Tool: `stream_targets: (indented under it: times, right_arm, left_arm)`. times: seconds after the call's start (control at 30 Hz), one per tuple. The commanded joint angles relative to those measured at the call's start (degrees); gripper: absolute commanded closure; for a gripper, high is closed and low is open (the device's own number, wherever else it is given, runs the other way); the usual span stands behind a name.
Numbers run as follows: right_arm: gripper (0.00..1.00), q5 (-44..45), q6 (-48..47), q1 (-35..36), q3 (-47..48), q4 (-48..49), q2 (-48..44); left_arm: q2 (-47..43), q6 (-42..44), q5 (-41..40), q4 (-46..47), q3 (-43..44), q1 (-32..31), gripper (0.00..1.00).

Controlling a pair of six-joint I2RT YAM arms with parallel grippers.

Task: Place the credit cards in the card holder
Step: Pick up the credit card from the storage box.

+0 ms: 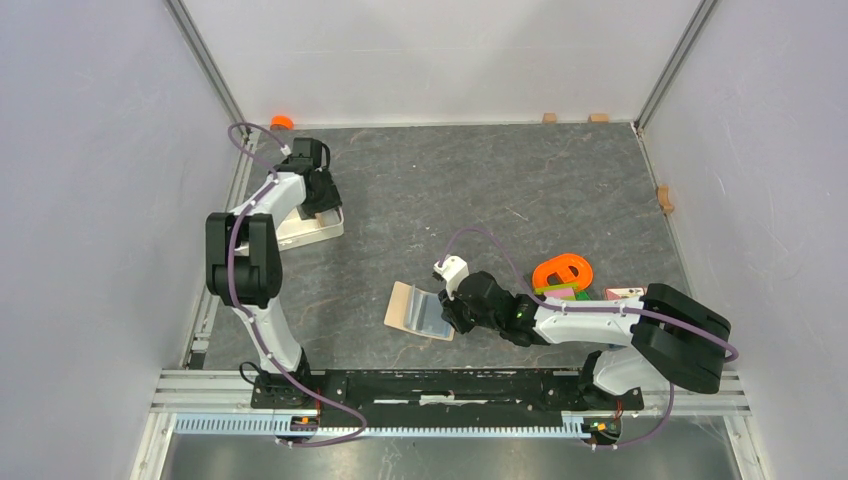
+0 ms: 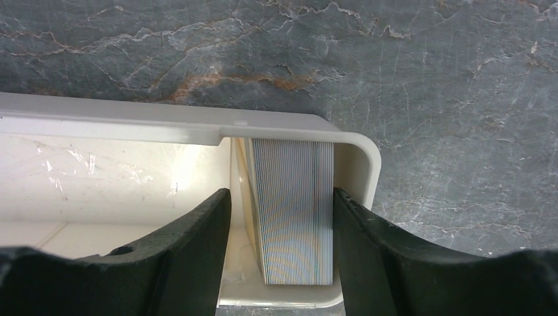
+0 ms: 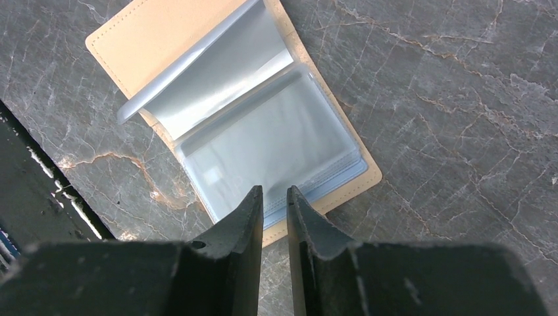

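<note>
Over at the far left of the table (image 1: pixel 480 190), my left pincer (image 2: pixel 281 197) reaches into the end compartment of the white tray (image 2: pixel 355 148). The credit cards (image 2: pixel 293 217) stand there on edge as one tight stack. The fingers are apart and straddle that stack: one sits right beside it, the other leaves a gap. The tray's bigger compartment shows some crinkled clear film (as far as my wrist view reaches).

Near the middle, the card holder (image 3: pixel 164 39) lies open and flat, its blue-grey see-through pockets (image 3: pixel 263 138) facing up with one leaf lifted. My right pincer (image 3: pixel 272 194) hovers at its near edge, fingers almost together with a slim slit between them. I cannot tell whether they nip a pocket edge.

Only the top view shows the orange ring (image 1: pixel 563 268) and the coloured bricks (image 1: pixel 562 292) by my right arm. Only the wrist views show the cards' striped edges and the holder's stitching. Any print is too small to read.
</note>
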Motion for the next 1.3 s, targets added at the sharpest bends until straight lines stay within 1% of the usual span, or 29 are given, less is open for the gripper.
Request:
stream_targets:
  times: [0.0,0.17,0.43,0.83,1.27]
  right_arm:
    - [0.76,-0.34,0.48,0.17,-0.53,2.13,-0.74]
    - [0.76,-0.37,0.85,0.16,-0.64,2.13,-1.23]
    - [0.77,-0.37,1.22,0.17,-0.79,2.04,-1.67]
    - [0.78,0.33,1.23,0.16,-0.7,1.49,-1.74]
    - [0.78,0.82,1.34,0.16,-0.53,0.93,-1.83]
  left_arm:
    - [1.71,5.01,-4.28,-1.89,2.57,0.26,0.36]
    - [3.35,5.56,-5.18,-3.65,3.72,0.27,0.35]
    - [4.78,5.91,-4.31,-4.94,4.86,0.28,0.34]
    - [0.04,5.29,-0.72,-4.17,3.67,0.23,0.36]
    - [-2.46,5.56,-1.19,-3.81,2.83,0.26,0.4]
